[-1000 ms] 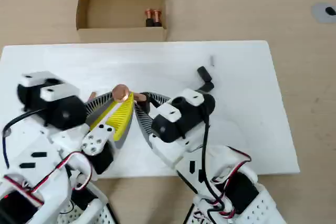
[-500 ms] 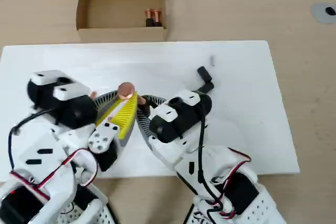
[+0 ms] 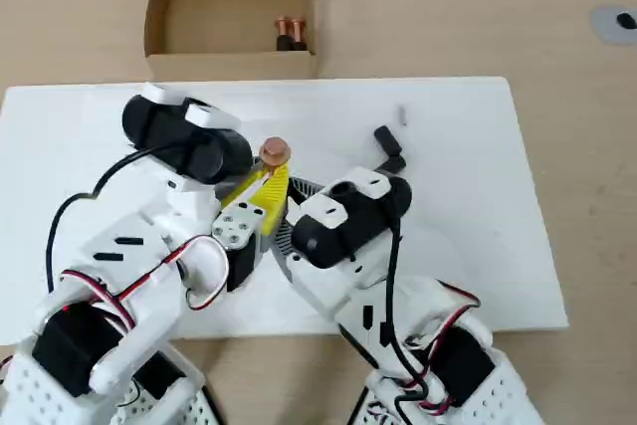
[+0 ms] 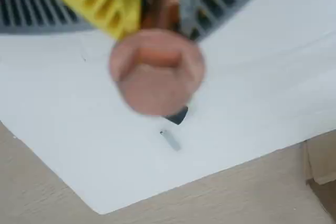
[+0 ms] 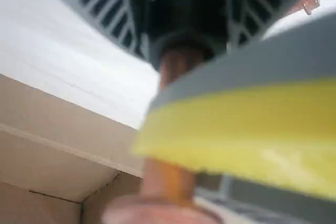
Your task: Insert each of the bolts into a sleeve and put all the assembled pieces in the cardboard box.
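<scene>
My left gripper, with one yellow and one grey finger, is shut on a copper bolt over the middle of the white mat; the bolt's round head faces the left wrist camera. My right gripper is shut on a black sleeve, and the bolt's copper shaft meets the sleeve's mouth. The left gripper's yellow finger crosses in front of it. In the high view the right gripper sits just near of the bolt. The cardboard box stands at the far edge.
Assembled pieces lie inside the box by its right wall. Two loose black sleeves and a small grey pin lie on the white mat to the right. Bare wooden table surrounds the mat.
The left arm has swung away from the near edge and to the right, carrying the bolt toward the box side. The right arm has barely moved.
</scene>
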Robot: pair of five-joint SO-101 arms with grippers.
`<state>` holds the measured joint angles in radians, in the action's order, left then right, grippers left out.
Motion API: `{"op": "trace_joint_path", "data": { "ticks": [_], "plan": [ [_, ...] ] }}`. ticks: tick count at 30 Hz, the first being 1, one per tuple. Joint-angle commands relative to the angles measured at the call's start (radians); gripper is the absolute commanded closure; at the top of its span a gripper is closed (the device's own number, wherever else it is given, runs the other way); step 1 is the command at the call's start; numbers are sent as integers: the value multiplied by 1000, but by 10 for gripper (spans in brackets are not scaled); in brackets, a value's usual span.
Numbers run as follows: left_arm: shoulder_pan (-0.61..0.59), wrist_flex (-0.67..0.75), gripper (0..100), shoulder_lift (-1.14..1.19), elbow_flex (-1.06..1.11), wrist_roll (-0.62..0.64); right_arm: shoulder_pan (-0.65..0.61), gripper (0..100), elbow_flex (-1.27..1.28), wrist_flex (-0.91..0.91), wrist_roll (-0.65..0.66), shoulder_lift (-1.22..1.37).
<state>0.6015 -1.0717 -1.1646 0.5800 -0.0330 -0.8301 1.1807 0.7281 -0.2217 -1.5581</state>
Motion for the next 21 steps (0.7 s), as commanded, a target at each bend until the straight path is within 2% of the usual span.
{"op": "trace_joint_path", "data": {
  "ticks": [1, 5, 9, 12, 17, 21],
  "plan": [
    [28, 15, 995, 24, -64, -3, -19, 987, -5, -3, 3, -13],
    [28, -6, 986, 22, -86, -3, -19, 987, -5, -3, 5, -13],
    [-28, -91, 876, 27, -161, 44, -19, 987, -5, -3, 5, -13],
    [-87, -109, 840, 28, -192, 101, -19, 987, -5, -3, 5, -13],
    [-107, -120, 832, 28, -196, 81, -19, 987, -5, -5, 5, -5],
    [-83, -180, 832, 30, -226, 48, -19, 987, -7, -5, 6, -5]
  ]
}}
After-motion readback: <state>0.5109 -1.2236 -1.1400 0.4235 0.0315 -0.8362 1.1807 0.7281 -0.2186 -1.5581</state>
